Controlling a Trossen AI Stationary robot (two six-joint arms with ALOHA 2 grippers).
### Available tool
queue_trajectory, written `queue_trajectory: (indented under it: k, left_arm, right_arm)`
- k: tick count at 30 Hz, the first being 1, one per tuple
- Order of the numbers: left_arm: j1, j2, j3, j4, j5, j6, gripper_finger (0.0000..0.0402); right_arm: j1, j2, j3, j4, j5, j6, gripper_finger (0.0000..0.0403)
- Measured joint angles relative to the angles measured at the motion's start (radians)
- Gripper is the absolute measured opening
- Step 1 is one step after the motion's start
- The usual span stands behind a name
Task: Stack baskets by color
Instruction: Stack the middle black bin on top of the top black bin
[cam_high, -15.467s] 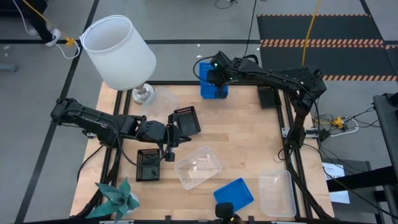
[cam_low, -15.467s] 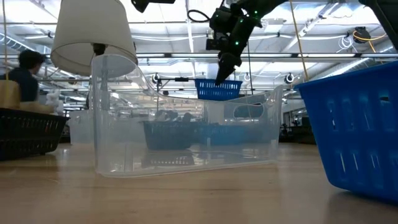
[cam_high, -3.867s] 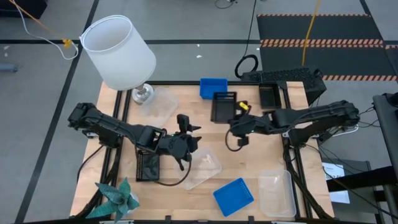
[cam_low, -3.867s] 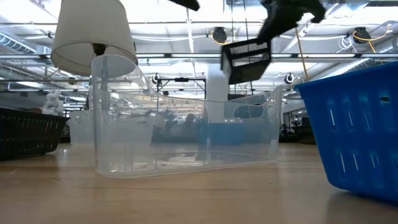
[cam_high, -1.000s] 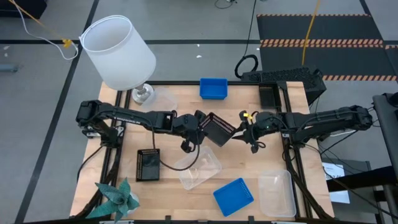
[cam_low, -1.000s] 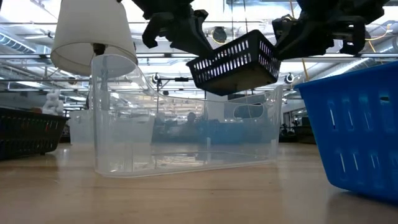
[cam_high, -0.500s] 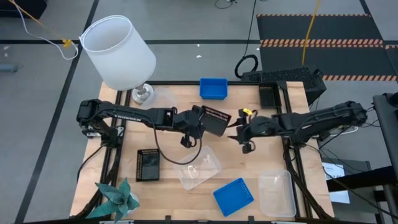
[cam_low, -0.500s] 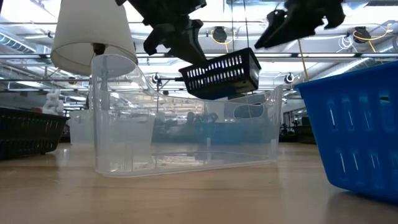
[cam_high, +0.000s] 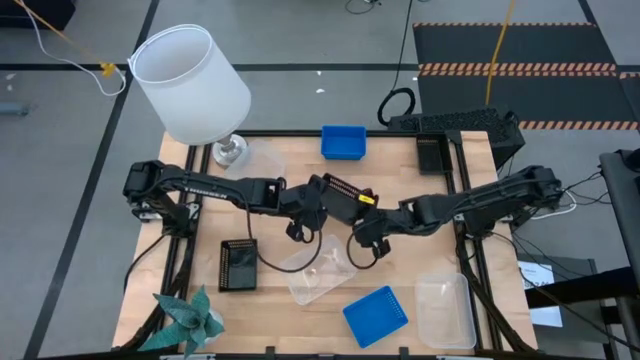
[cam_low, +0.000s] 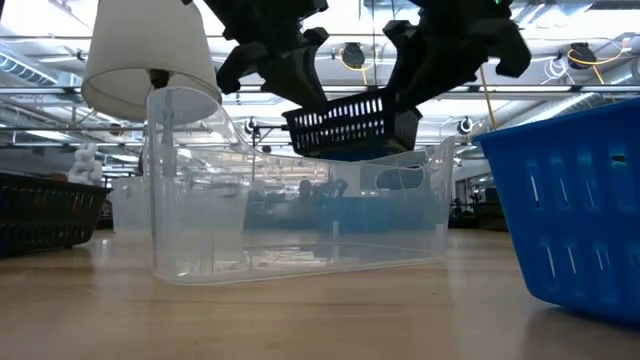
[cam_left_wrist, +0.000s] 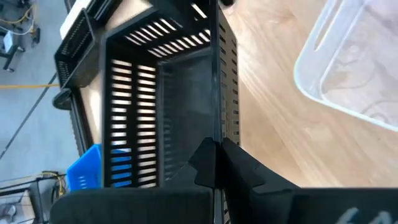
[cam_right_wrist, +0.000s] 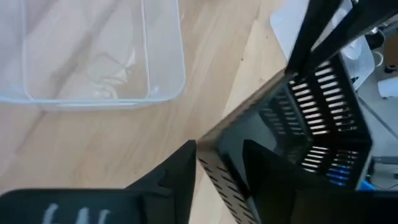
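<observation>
Left gripper (cam_high: 322, 203): its jaws are clamping one wall of the black basket (cam_high: 343, 198), holding it in the air above the middle of the desk (cam_high: 420, 250); the left wrist view is showing the two fingers pinched tight on the slotted wall.
Right gripper (cam_high: 362, 226): it is sitting at the opposite side of the same black basket, jaws parted and straddling a wall of it; whether they are pressing on that wall cannot be told.
Black basket in the air: in the low view it is hanging clear of the desk, between the two grippers, slightly tilted.
Second black basket (cam_high: 238, 264): lying flat near the left edge of the desk, toward the front.
Third black basket (cam_high: 432, 154): resting at the back right corner of the desk.
Clear basket (cam_high: 320, 268): lying on the desk just in front of the held one, toward the front edge.
Second clear basket (cam_high: 445, 311): lying at the front right corner.
Blue basket (cam_high: 343, 141): sitting at the back edge, near the middle.
Second blue basket (cam_high: 375, 315): lying at the front edge, between the two clear ones.
Lamp (cam_high: 193, 82): standing at the back left corner.
Paper plant (cam_high: 185, 319): sitting at the front left corner.
</observation>
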Motion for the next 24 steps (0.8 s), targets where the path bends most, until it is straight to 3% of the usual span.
queue_trajectory:
  k: [14, 18, 24]
  left_arm:
    - [-0.024, 0.002, 0.000, 0.046, -0.040, 0.046, 0.0010]
    - [-0.024, 0.002, 0.000, 0.094, -0.062, -0.006, 0.0056]
    - [-0.046, 0.002, 0.001, 0.143, -0.161, -0.092, 0.0165]
  right_arm:
    - [0.000, 0.002, 0.001, -0.020, -0.017, -0.031, 0.0021]
    - [0.001, 0.002, 0.001, -0.028, -0.016, -0.032, 0.0009]
    - [-0.003, -0.003, 0.001, -0.053, 0.008, -0.021, 0.0008]
